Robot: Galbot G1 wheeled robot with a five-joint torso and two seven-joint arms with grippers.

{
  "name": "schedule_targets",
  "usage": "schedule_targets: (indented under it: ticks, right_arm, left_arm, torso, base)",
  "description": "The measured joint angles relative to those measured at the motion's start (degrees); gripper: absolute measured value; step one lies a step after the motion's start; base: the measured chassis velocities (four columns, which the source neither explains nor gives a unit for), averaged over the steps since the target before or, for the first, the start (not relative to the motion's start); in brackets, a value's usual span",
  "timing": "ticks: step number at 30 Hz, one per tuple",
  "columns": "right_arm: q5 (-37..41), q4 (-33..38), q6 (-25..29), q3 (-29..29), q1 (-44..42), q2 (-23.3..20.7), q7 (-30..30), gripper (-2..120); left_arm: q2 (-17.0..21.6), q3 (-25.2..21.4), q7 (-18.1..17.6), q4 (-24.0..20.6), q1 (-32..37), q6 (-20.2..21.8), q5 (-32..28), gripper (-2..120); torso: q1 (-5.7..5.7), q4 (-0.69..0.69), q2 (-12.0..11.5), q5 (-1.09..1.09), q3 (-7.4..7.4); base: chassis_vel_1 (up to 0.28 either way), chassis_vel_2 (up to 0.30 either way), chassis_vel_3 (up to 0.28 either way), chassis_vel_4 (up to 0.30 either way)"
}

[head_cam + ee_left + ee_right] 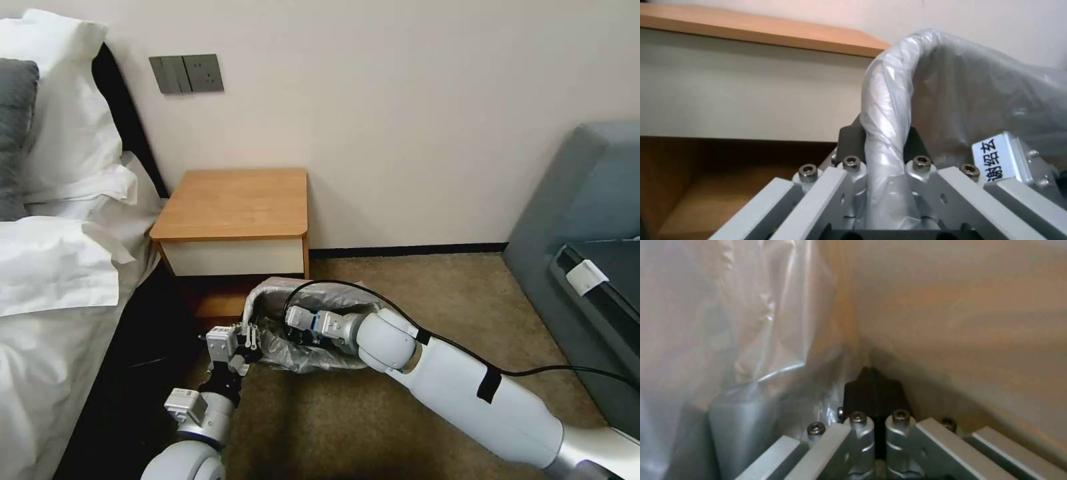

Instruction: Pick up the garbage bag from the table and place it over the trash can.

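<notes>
**Bag stretched over the bin beside the nightstand**

The table [233, 203], a small wooden nightstand against the wall, serves as the landmark; its top lies bare. Just in front of its lower shelf, on the carpet, stands the trash can [960, 323], almost wholly wrapped by the garbage bag [313, 353], whose crinkled grey film lies draped over the rim and down the outer walls. So the bag is off the table and on the bin.

The right gripper [875, 386] reaches down inside the bin mouth, in front of the nightstand's drawer, its black tips pressed together with film beside them; whether any film is pinched between them I cannot tell. The left gripper [884, 143] sits at the bin's near corner, towards the nightstand's shelf, clenched on a twisted roll of the bag's edge.

The step in hand looks like seating the liner. To do it well, the left should draw that rolled edge down evenly over the rim without tearing the thin film, while the right presses the slack into the corner.
</notes>
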Motion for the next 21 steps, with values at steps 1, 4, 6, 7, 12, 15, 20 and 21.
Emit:
schedule_targets:
  ticks: [1,4,6,7,12,15,20,21]
  right_arm:
    - [-0.01,-0.27,-0.03,-0.08,0.1,0.01,-0.02,0]
    - [-0.15,-1.28,-0.04,-0.19,0.35,0.26,-0.11,0]
    - [-0.19,-1.67,-0.04,-0.19,0.47,0.39,-0.2,0]
    - [-0.19,-1.83,-0.07,-0.19,0.51,0.44,-0.29,0]
    - [0.09,-2.4,-0.41,0.15,0.63,0.68,-0.51,0]
    - [0.02,-2.69,-0.45,0.24,0.63,0.8,-0.62,0]
    - [-0.6,-3.48,-0.41,0.42,0.53,0.98,-0.81,0]
    - [-0.82,-3.63,-0.38,0.52,0.52,1.0,-0.88,0]
  left_arm:
    - [-0.04,0.12,0.04,0.0,-0.02,0.0,0.06,5]
    - [-0.13,0.43,0.09,0.0,0.0,-0.01,0.17,5]
    - [-0.16,0.57,0.15,0.0,0.03,-0.02,0.28,5]
    - [-0.16,0.6,0.2,0.0,0.05,-0.04,0.34,5]
    - [-0.13,0.59,0.65,0.0,0.16,-0.27,0.49,5]
    - [-0.13,0.62,0.73,0.01,0.18,-0.36,0.49,5]
    - [-0.13,0.69,0.81,-0.01,0.18,-0.36,0.48,5]
    - [-0.12,0.68,0.87,-0.04,0.18,-0.36,0.46,5]
  torso:
    - [0.0,0.0,0.0,0.0,0.0]
    - [0.0,0.0,0.0,0.0,0.0]
    - [0.0,0.0,0.0,-0.01,0.0]
    - [0.0,0.0,0.0,0.0,0.0]
    - [0.0,0.0,0.0,0.0,0.0]
    - [0.0,0.0,0.0,0.0,0.0]
    - [0.0,0.0,0.0,0.0,0.0]
    - [0.0,0.0,0.0,0.0,0.0]
  base:
    - [0.0,0.0,0.0,0.0]
    - [0.0,0.0,0.0,0.0]
    - [0.0,0.0,0.0,0.0]
    - [0.0,0.0,0.0,0.0]
    - [0.0,0.0,0.0,0.0]
    - [0.0,0.0,0.0,0.0]
    - [0.0,0.0,0.0,0.0]
    - [0.0,0.0,0.0,0.0]
